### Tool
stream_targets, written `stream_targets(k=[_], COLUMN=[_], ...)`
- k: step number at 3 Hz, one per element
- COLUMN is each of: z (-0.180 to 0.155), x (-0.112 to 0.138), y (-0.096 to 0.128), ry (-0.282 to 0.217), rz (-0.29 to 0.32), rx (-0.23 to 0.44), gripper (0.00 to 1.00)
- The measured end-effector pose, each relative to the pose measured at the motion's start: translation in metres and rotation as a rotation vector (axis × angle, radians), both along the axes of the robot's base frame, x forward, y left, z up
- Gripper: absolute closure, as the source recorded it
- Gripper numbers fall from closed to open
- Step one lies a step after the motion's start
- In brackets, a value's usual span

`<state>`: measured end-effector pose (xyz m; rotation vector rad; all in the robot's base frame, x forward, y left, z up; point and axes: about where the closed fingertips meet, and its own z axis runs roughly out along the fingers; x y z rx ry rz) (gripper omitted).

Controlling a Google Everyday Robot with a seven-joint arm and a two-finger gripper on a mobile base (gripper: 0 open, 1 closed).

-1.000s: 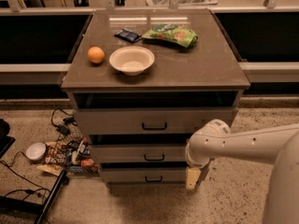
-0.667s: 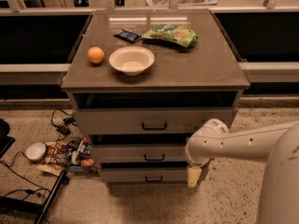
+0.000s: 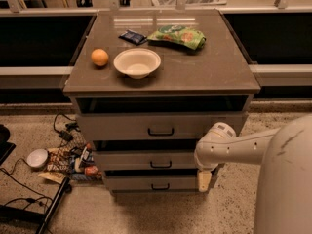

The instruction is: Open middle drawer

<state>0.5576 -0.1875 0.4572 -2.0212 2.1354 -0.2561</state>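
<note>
Middle drawer [image 3: 146, 160] second of three in the grey cabinet, under the taller top drawer [image 3: 117, 126] and above the lowest drawer [image 3: 131, 183], front looking shut or barely out. Gripper [image 3: 204, 180] low at the cabinet's near right corner, beside the lowest drawer's right end, pointing down, well right of the middle drawer's black bar handle [image 3: 161, 164] and lower than it. Cannot tell whether gripper wide or narrow; holding nothing visible. To do the step well: raise and shift gripper left to the handle, line up square with the bar, close around it, not on the drawer front, then pull straight toward the near side, level, without twisting. Avoid hooking the lowest handle just below. Keep the white arm [image 3: 234, 147] clear of the top drawer's front. Counts: three drawers, three black handles, one gripper. On the table [image 3: 219, 74]: one orange [image 3: 99, 57], one white bowl [image 3: 137, 63], one green bag [image 3: 178, 35], one dark packet [image 3: 132, 36]. Floor clutter at left, tangled, not countable.
</note>
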Motion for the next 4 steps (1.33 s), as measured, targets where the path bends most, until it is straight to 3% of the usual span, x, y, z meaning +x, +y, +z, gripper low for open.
stream_targets(k=[1, 2, 4], z=[-0.014, -0.028, -0.036], x=[0.006, 0.012, 0.013], y=[-0.014, -0.024, -0.032], ry=[0.009, 0.014, 0.016], rz=[-0.027, -0.056, -0.092], rx=[0.008, 0.034, 0.050], gripper=[0.00, 0.18, 0.64])
